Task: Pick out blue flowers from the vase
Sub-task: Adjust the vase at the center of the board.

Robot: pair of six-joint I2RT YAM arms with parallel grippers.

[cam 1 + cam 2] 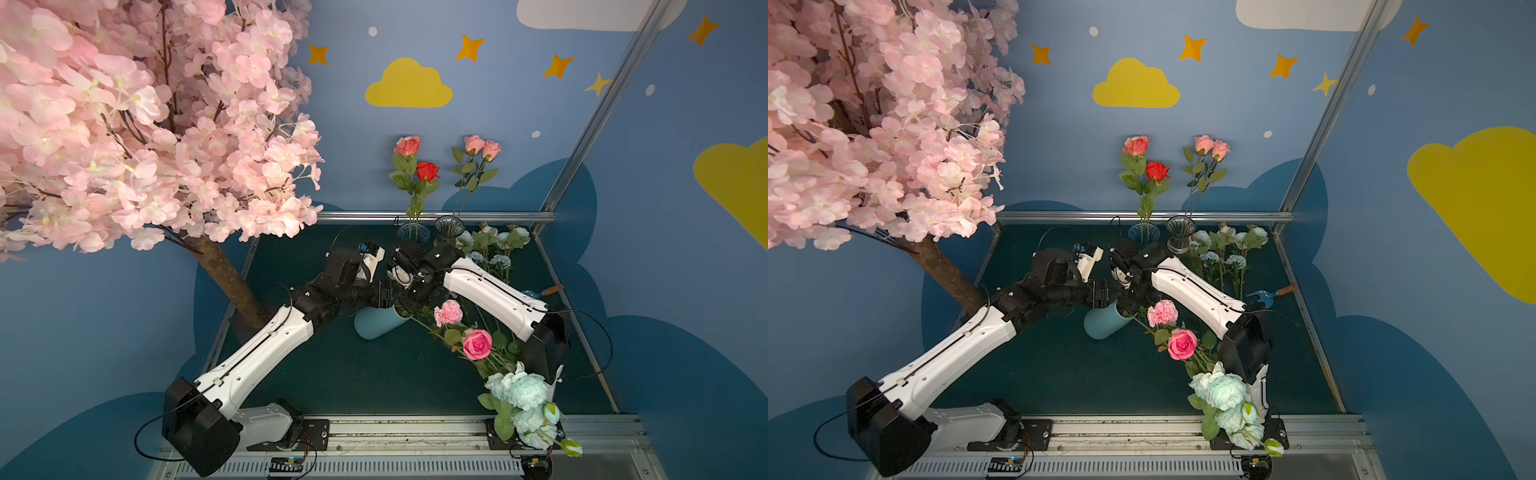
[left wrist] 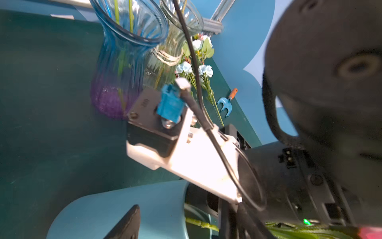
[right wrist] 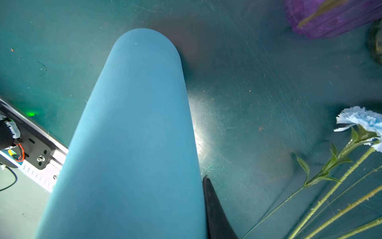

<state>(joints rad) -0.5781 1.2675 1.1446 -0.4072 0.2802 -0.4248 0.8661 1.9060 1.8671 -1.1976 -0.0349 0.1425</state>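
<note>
The light blue vase (image 1: 374,322) (image 1: 1100,322) lies tipped over mid-table, its mouth toward the right. From the mouth, stems run to a pink carnation (image 1: 448,312), a pink rose (image 1: 477,344) and large aqua blue flowers (image 1: 523,390) (image 1: 1223,390) at the front right. My right gripper (image 1: 405,307) (image 3: 198,182) is shut on the vase (image 3: 134,124) rim; one black finger (image 3: 215,211) presses the outer wall and the other is hidden. My left gripper (image 2: 182,209) hangs open over the vase (image 2: 115,209), holding nothing. Small blue flowers (image 1: 498,259) (image 3: 359,118) lie on the table at the back right.
A blue glass vase (image 1: 411,235) with roses and a clear glass vase (image 1: 449,230) stand at the back edge. A blue hand rake (image 1: 1264,297) lies at the right. The blossom tree's trunk (image 1: 232,282) stands at the left edge. The two arms cross closely above the vase.
</note>
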